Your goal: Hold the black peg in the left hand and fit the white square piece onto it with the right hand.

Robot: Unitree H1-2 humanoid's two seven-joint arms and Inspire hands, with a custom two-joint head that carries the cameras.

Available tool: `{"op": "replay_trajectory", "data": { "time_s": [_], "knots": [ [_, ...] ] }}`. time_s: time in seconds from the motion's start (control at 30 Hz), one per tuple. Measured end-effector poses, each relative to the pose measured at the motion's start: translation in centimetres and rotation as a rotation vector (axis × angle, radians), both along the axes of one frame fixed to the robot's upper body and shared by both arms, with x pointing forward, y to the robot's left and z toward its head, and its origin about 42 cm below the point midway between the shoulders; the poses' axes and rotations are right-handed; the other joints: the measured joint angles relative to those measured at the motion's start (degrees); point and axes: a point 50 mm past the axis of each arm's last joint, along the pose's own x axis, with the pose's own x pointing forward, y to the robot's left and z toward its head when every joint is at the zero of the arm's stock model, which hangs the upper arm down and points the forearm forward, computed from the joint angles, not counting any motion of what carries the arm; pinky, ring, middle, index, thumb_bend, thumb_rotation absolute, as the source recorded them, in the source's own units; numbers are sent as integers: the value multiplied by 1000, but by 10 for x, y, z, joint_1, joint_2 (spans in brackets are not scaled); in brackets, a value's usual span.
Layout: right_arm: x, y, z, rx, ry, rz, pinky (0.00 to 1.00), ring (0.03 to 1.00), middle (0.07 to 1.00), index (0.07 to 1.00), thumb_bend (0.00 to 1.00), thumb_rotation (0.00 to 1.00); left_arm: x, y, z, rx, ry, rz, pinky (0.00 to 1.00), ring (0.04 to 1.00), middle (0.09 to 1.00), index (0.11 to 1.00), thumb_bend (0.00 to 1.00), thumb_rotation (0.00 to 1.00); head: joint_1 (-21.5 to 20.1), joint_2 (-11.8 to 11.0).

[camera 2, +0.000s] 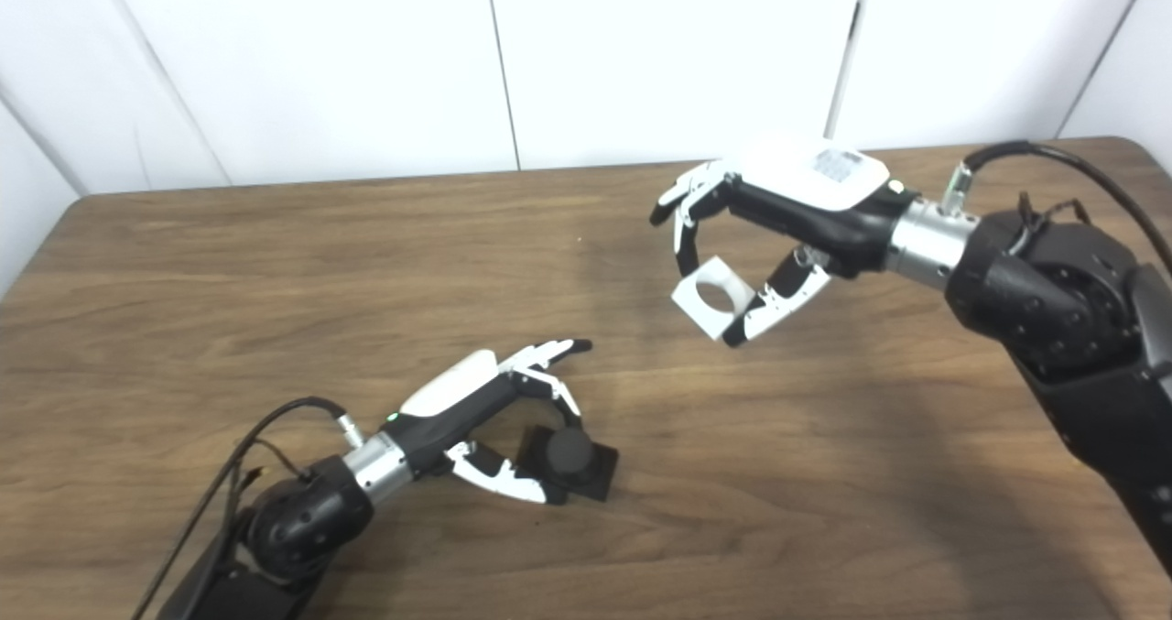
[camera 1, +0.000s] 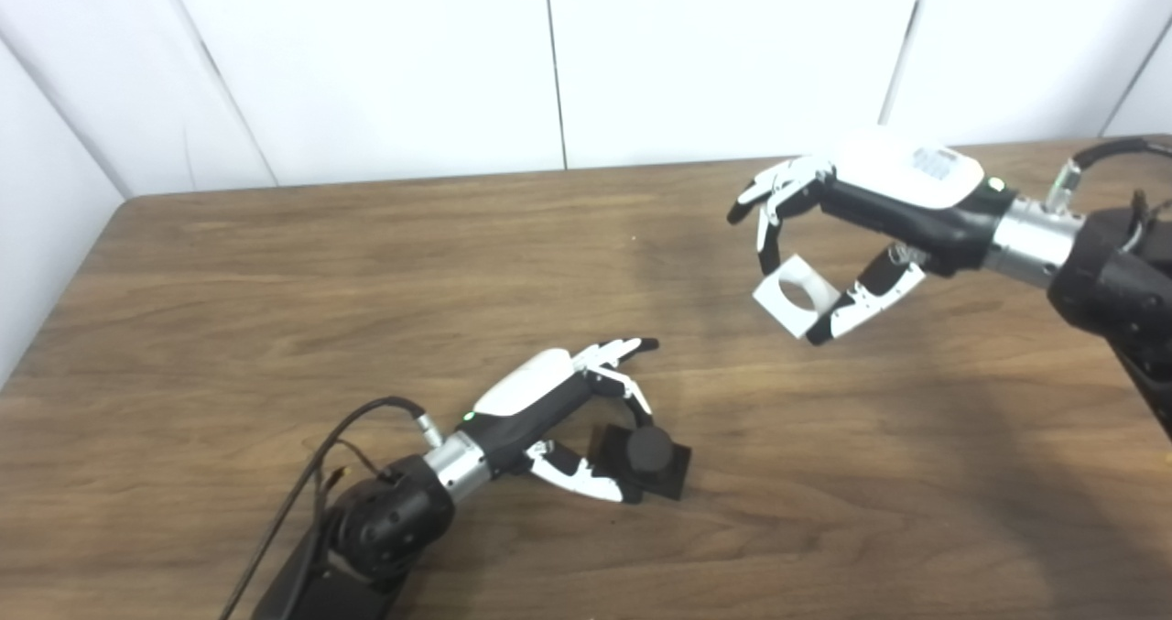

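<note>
Two hands are seen over a brown wooden surface (camera 1: pixel 275 309). The black peg (camera 1: pixel 648 455), a round post on a square black base, is held by the left hand (camera 1: pixel 558 418) low at the near side; its base appears to rest on the wood. The peg is enclosed by that hand's fingers (camera 1: pixel 632 391) from above and by the thumb from below, so the fingers are closed around it, with the post standing just past the fingertips.

The white square piece (camera 2: pixel 712 298) is gripped by the right hand (camera 2: pixel 778 226), which is raised above the surface, up and to the right of the left hand's fingers and well apart from the peg. The piece is pinched between the curled fingers (camera 2: pixel 682 226) on one side and the thumb on the other. Its round hole is turned upward and toward the cameras, and the piece is tilted.
</note>
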Motion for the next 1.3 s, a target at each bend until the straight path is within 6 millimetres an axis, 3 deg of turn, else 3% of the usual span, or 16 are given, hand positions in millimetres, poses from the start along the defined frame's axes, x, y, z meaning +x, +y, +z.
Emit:
{"op": "replay_trajectory", "data": {
  "time_s": [0.23,0.77,1.3],
  "knots": [
    [-13,28,-4,15,13,88,796,831,778,480,518,136,0,-2,0,1,4,1,1000,1000,1000,491,519,82,-3,2],
    [-18,66,-22,47,83,167,802,840,782,480,516,139,0,-7,-1,-9,1,8,1000,1000,1000,491,519,82,-4,4],
    [-29,77,-48,4,156,194,784,819,776,481,517,135,-1,-8,-1,-10,3,12,1000,1000,1000,491,519,83,-7,10]
  ]
}}
